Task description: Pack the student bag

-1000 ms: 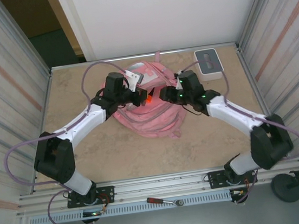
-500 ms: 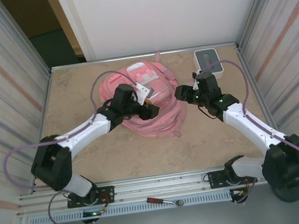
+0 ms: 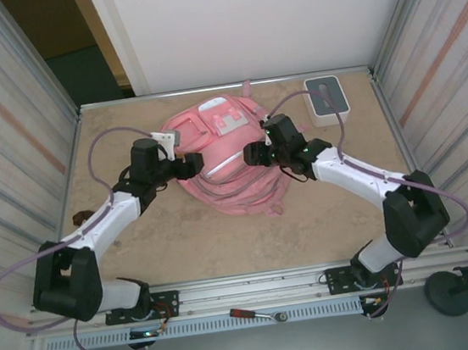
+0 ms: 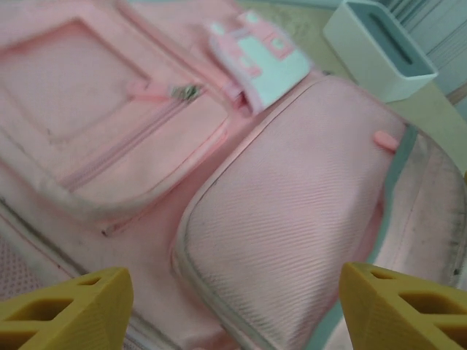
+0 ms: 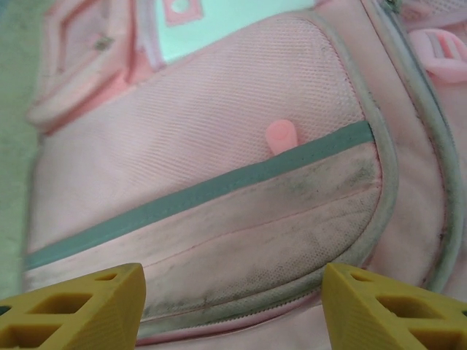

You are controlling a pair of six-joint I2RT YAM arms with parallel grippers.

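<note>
One student bag [image 3: 228,184], one white box [image 3: 327,99], left gripper [image 3: 192,165], right gripper [image 3: 253,154] — two, both spread, empty.

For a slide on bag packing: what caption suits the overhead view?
Left gripper and right gripper, both open, poised over the pink backpack on the table; white box beyond.

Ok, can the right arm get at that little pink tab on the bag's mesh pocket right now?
Probably yes. The right gripper hangs open over the student bag, the pink tab straight ahead of it and nothing between.
</note>
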